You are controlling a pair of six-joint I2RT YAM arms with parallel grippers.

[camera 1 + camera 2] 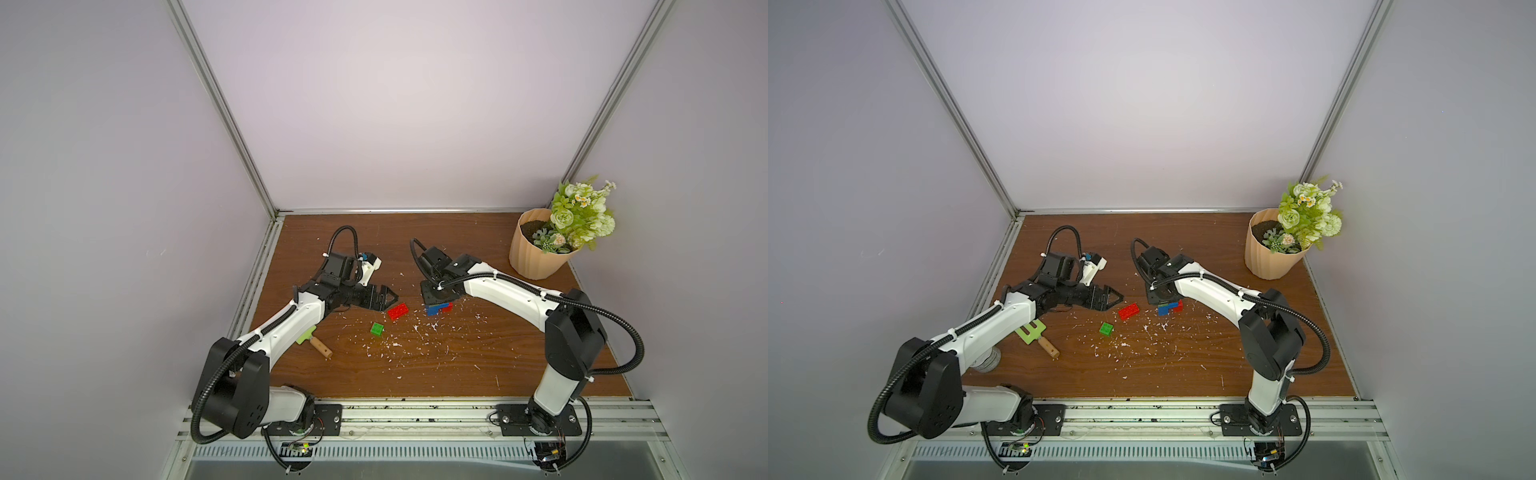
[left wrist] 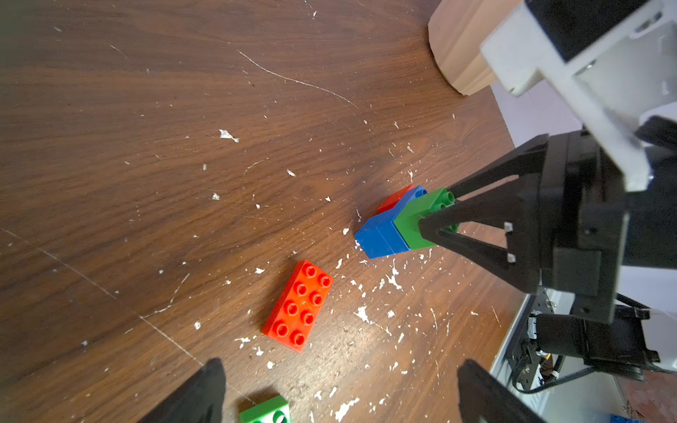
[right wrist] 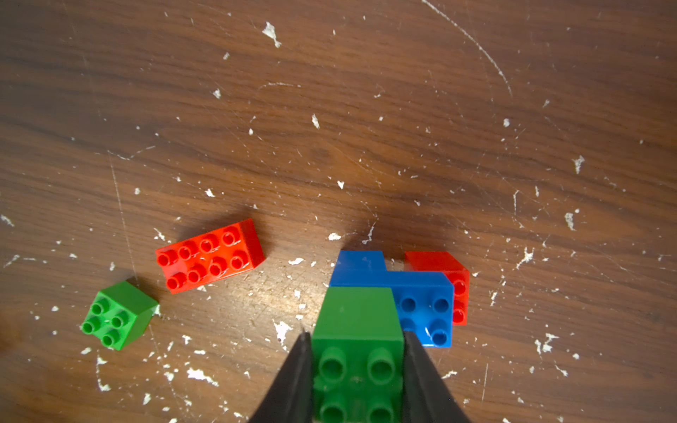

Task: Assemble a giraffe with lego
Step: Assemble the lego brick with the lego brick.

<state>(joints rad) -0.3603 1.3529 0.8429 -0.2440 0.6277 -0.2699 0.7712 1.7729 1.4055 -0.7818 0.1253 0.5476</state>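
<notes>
Brown wood-grain table [image 1: 457,374] is carrying the whole scene; a ribbed tan flowerpot [image 1: 536,253] is standing at its far right corner, well apart from the work; the left arm [image 1: 286,328] and the right arm [image 1: 511,295] are reaching in from the near rail towards the middle. A green slotted tool [image 1: 321,347] is lying part-hidden under the left arm.

The right gripper [image 3: 357,338] is clamping the green brick [image 3: 357,315] by two opposite side faces; that brick is sitting on the blue body [image 3: 425,304], with a red leg brick [image 3: 458,285] showing beside the blue, so the half-built giraffe [image 2: 388,234] is resting on the table under the right arm. The left gripper [image 2: 340,366] is hanging released, fingers spread wide with nothing between them.

The long red brick [image 1: 397,311] is lying loose, studs up, just beside the left gripper's tips and between the two grippers; the left arm is the nearer and the free one. In the left wrist view its long axis is running roughly away from that gripper, a little skewed, so the fingers would probably be closing across its short width after a slight twist. The green cube [image 1: 377,329] is sitting loose nearer the rail; white flecks [image 3: 271,33] are littering the wood.
</notes>
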